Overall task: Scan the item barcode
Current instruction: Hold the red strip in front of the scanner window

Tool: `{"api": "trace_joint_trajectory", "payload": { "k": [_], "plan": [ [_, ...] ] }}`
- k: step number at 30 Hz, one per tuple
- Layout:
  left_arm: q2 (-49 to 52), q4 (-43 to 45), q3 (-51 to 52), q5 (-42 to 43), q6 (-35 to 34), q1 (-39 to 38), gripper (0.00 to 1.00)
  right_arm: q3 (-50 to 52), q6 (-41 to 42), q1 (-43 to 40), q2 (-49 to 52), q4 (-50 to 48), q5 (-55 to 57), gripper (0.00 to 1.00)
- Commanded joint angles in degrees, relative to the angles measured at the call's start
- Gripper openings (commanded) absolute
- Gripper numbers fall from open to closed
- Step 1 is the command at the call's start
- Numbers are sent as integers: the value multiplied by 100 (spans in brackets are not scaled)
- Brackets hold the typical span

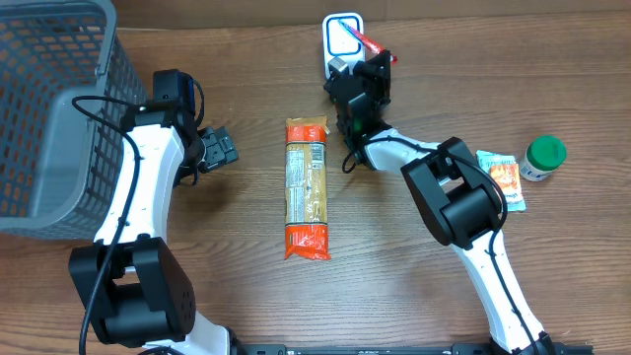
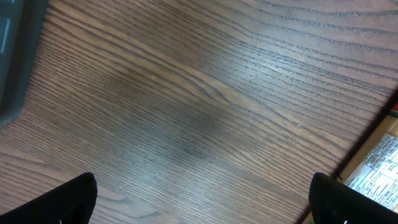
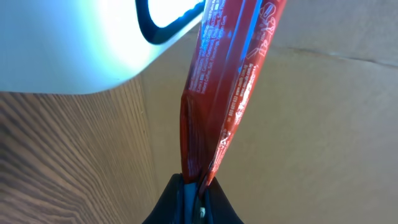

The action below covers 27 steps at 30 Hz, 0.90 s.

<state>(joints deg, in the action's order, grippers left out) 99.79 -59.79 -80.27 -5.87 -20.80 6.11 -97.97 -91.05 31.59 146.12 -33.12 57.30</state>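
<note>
Now held: a long, flat red packet (image 3: 224,81), glossy, with a blue stripe along it and fine white print; its lower end is crimped and creased.
Right gripper (image 3: 194,183): pressed together on that crimped end, pinching the packet so it stands up out of the black fingers.
Where it is: at the far side of the table (image 1: 414,296), lifted partly over the white scanner (image 1: 342,37), its far end across the window. Whether packet and scanner touch I cannot tell.
Scanner: white, with a dark rounded outline around a bright window.
Left gripper (image 1: 222,148): spread wide and empty, above bare wood between the basket and the pasta bag.
Table: brown wood with a strong, streaky grain.
On it: a grey mesh basket (image 1: 49,108) at the left corner, and a long pasta bag (image 1: 306,187) with orange ends lying flat in the middle. A green-lidded jar (image 1: 542,158) stands at the right, with an orange-and-white sachet (image 1: 503,179) just beside it.
Room: a plain tan board (image 3: 323,137) stands behind the table's far edge.
</note>
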Motion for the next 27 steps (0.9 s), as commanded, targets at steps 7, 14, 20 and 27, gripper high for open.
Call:
{"api": "trace_joint_trajectory", "payload": {
  "k": [7, 14, 20, 27],
  "plan": [
    [-13, 9, -44, -50, 68, -13, 100, -98, 103, 61, -4, 422, 59, 3],
    [-13, 9, -44, -50, 68, -13, 100, -98, 140, 59, -4, 295, 240, 3],
    [-13, 7, -46, -50, 68, -13, 100, -101, 275, 116, -90, -1598, 153, 3],
    [-13, 7, -44, -50, 68, -13, 100, -101, 782, 258, -824, -1539, 273, 3]
  ]
}}
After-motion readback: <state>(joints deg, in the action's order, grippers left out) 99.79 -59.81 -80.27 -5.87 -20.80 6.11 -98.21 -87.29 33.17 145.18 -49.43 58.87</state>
